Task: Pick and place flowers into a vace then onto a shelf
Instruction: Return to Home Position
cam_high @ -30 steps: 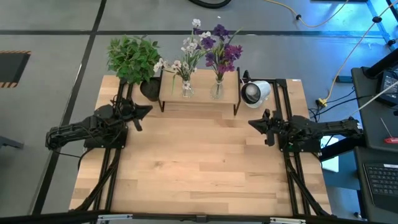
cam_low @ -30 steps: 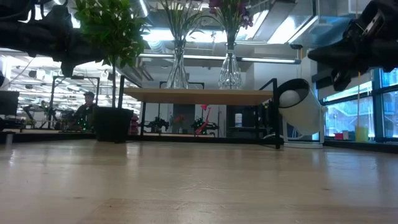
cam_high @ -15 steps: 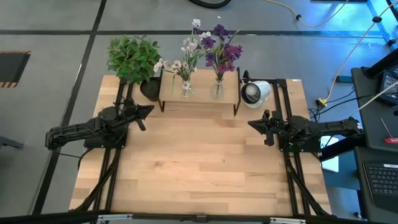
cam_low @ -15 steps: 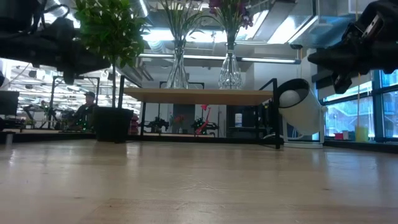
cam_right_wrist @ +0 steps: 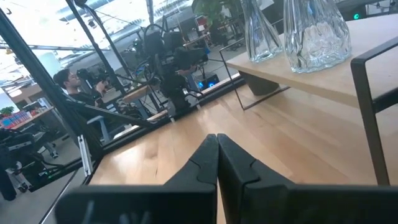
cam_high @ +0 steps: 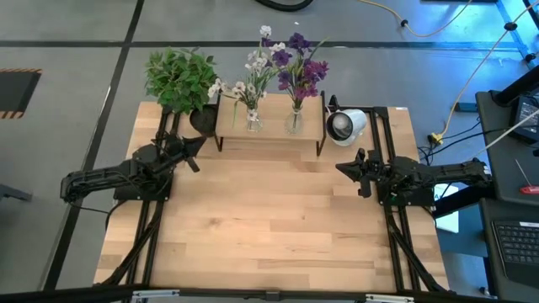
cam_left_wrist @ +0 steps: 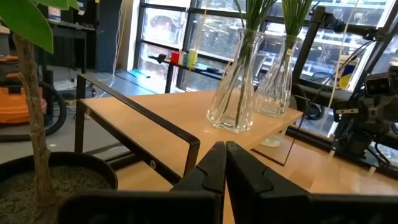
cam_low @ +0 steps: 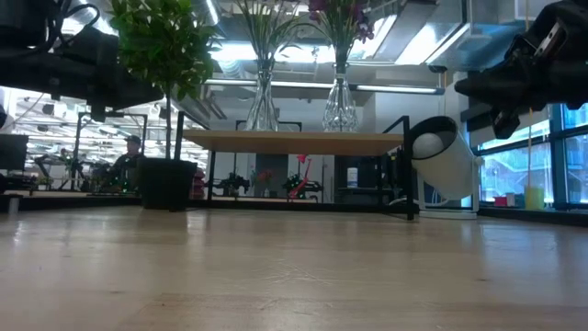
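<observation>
Settling near the worktop's (cam_high: 269, 227) left edge, the left gripper (cam_high: 199, 145) has shifted only slightly, fingers pressed together on nothing. The right gripper (cam_high: 340, 167) by the right edge has not moved, likewise clenched and empty. The job looks finished. Along the back edge: one potted plant (cam_high: 179, 77); one shelf (cam_high: 271, 135) carrying two vases, the left vase (cam_high: 253, 120) with white-pink flowers (cam_high: 254, 69), the right vase (cam_high: 293, 123) with purple flowers (cam_high: 298, 64); one white lamp (cam_high: 347, 124).

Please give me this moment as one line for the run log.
vases: both on shelf, flowers in | left claw: shut, empty, by potted plant | right claw: shut, empty, over table, right side
</observation>
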Robot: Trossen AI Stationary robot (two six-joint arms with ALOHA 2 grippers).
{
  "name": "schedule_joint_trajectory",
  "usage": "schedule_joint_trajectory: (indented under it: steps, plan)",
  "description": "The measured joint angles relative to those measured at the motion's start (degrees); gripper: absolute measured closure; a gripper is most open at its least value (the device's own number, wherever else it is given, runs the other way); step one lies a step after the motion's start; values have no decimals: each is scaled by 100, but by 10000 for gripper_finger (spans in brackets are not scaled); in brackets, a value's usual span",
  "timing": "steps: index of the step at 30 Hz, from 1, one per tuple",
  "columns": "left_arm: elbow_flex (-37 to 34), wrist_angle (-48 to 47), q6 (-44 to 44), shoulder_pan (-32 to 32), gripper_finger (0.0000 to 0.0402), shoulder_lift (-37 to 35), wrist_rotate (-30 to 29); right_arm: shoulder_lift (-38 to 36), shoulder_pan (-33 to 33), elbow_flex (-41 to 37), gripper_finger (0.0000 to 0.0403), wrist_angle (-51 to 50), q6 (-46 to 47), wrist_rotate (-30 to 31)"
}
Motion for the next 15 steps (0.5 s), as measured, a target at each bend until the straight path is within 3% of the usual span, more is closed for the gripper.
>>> schedule_joint_trajectory:
  steps: [15]
  plan:
    - [0,-2,-2,0,394,2,9,0,0,0,400,0,-10,0]
